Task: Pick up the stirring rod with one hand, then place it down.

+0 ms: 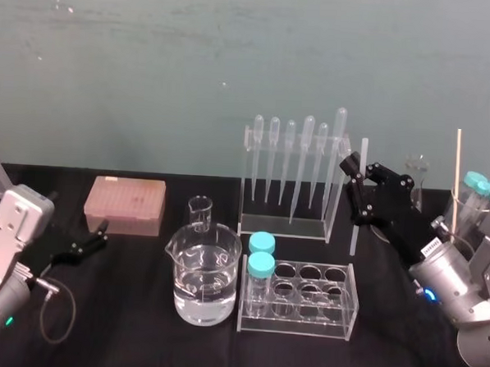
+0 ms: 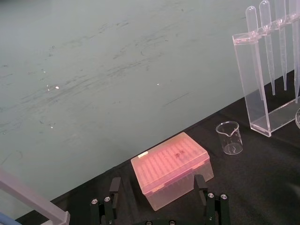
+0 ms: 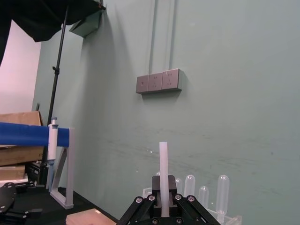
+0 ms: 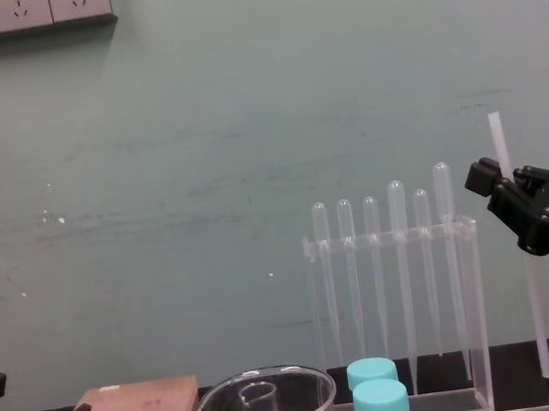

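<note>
The stirring rod point(image 1: 355, 234) is a thin translucent-white stick standing upright just right of the pipette rack point(image 1: 290, 186). My right gripper point(image 1: 350, 174) is shut on its upper part, so the top end pokes out above the fingers. In the chest view the stirring rod point(image 4: 534, 304) hangs down from the right gripper point(image 4: 482, 185) to near the table; whether it touches I cannot tell. The right wrist view shows the stirring rod point(image 3: 163, 164) rising between the shut fingers of the right gripper point(image 3: 163, 190). My left gripper point(image 1: 94, 237) rests open at the table's left, in front of the pink box point(image 2: 171, 166).
A water-filled beaker point(image 1: 201, 284) and a small beaker point(image 1: 200, 211) stand at centre. A tube rack point(image 1: 298, 297) with two teal-capped tubes sits in front of the pipette rack. A glass flask point(image 1: 416, 180) and a thin wooden stick point(image 1: 456, 178) are at the right.
</note>
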Controlling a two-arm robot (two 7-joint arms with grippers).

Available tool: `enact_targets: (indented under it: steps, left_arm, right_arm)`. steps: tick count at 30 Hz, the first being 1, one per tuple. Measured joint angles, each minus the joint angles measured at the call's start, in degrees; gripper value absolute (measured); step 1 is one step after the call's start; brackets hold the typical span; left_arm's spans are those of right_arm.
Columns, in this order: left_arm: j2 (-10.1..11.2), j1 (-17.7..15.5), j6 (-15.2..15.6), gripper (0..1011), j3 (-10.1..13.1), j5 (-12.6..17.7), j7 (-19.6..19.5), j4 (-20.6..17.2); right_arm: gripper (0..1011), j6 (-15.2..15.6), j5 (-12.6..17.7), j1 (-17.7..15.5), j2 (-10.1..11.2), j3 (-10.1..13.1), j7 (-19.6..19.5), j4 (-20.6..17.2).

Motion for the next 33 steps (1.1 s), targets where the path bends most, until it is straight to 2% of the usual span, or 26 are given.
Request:
enact_targets:
  steps: [33]
  left_arm:
    - [0.00, 0.00, 0.00, 1000, 0.00, 0.00, 0.00, 0.00]
  right_arm:
    - [67, 0.19, 0.01, 0.11, 0.22, -0.25, 0.00, -0.47]
